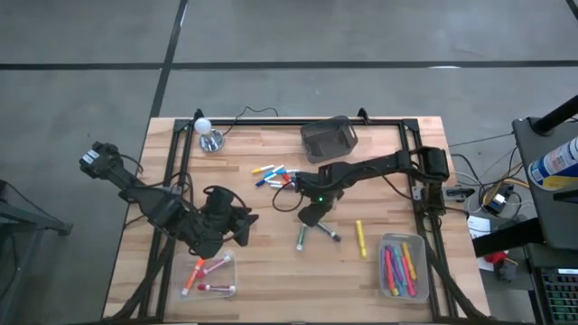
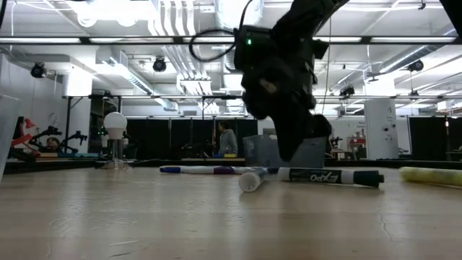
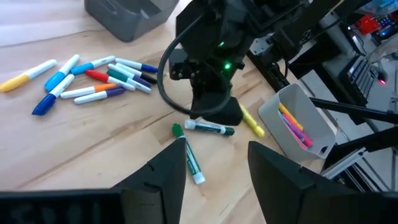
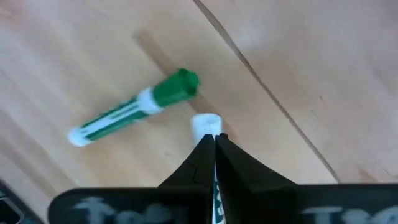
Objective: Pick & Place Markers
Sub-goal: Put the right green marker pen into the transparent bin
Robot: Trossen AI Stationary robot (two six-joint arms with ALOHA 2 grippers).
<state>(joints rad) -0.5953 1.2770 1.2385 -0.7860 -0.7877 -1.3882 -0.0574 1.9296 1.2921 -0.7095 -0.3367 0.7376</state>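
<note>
Wooden surface (image 1: 271,262), mid-table: the right gripper (image 4: 214,138) has its jaws shut at a white-bodied marker (image 4: 205,124), not around it, low over the surface, with a green-capped marker (image 4: 134,109) just beside. Judged best: open the jaws and lower them around the marker before lifting. The left gripper (image 3: 217,165) waits nearby, jaws apart.
</note>
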